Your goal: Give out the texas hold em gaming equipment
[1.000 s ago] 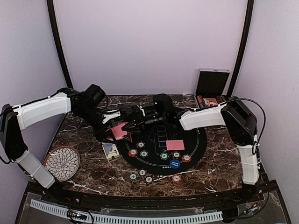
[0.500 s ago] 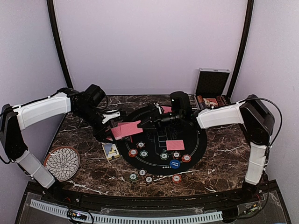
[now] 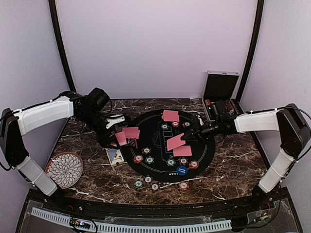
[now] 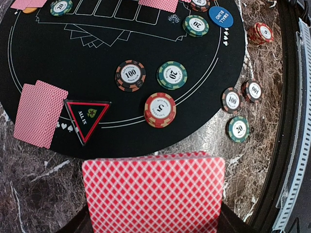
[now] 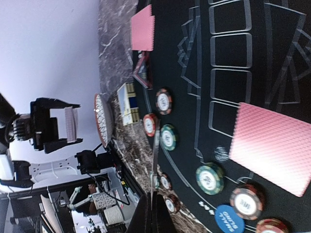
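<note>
Chips off the mat: three small poker chips [image 3: 147, 180] lie close together on the marble table [image 3: 228, 165] just before the mat's near edge, and a red chip [image 3: 183, 185] lies alone to their right.
Plate: white flower-patterned plate [image 3: 64, 169] at the near left, well apart from the mat.
Mat: round black felt mat [image 3: 158, 143] in the middle of the table.
Blue disc: "SMALL BLIND" button [image 3: 181, 170] flat on the mat's near edge.
Chips on the mat: red, green and white chips [image 3: 149, 159] in a loose arc just beyond the blue disc.
Dealt cards: a single face-down card [image 3: 182, 151] right of centre, and a pair [image 4: 39, 114] at the mat's left, beside a triangular "ALL IN" marker [image 4: 86, 118].
Left gripper [image 3: 118, 136]: clenched on a deck of red-backed cards [image 4: 153, 194], held above the mat's left edge.
Right gripper [image 3: 187, 137]: pinched tight on a single red-backed card [image 3: 175, 141], tilted in the air over the mat, just beyond the right-of-centre card.
Far side: more face-down cards [image 3: 170, 115] at the mat's far edge, three chips [image 3: 175, 124] just nearer.
Case: open chip case [image 3: 221, 87] at the far right corner.
</note>
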Robot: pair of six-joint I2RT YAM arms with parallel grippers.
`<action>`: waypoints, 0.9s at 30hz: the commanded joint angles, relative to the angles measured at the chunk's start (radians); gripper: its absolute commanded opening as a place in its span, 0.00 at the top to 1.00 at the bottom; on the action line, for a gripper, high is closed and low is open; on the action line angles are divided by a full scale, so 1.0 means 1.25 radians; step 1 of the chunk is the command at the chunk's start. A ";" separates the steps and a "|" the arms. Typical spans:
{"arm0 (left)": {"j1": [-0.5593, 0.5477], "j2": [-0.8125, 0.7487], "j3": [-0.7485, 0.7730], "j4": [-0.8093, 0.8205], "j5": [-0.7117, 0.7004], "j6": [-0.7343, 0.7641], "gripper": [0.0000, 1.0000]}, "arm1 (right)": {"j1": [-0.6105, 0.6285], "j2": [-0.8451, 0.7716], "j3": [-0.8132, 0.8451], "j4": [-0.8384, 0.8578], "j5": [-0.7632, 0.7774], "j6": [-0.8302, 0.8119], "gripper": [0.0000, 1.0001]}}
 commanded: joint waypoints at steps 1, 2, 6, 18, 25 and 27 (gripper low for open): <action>0.004 -0.024 0.020 -0.021 0.016 0.000 1.00 | -0.059 -0.028 -0.033 -0.132 0.066 -0.128 1.00; 0.004 -0.025 0.021 -0.021 0.017 0.000 1.00 | -0.070 -0.027 -0.038 -0.134 0.074 -0.135 1.00; 0.004 -0.024 0.022 -0.022 0.018 -0.001 1.00 | -0.096 -0.013 -0.049 -0.123 0.103 -0.149 1.00; 0.004 -0.025 0.022 -0.027 0.018 0.002 1.00 | -0.098 0.042 -0.024 -0.144 0.189 -0.201 1.00; 0.004 -0.027 0.021 -0.030 0.019 0.004 1.00 | -0.098 -0.008 -0.002 -0.268 0.310 -0.259 0.62; 0.004 -0.027 0.020 -0.031 0.021 0.004 1.00 | -0.098 -0.029 0.017 -0.304 0.346 -0.269 0.55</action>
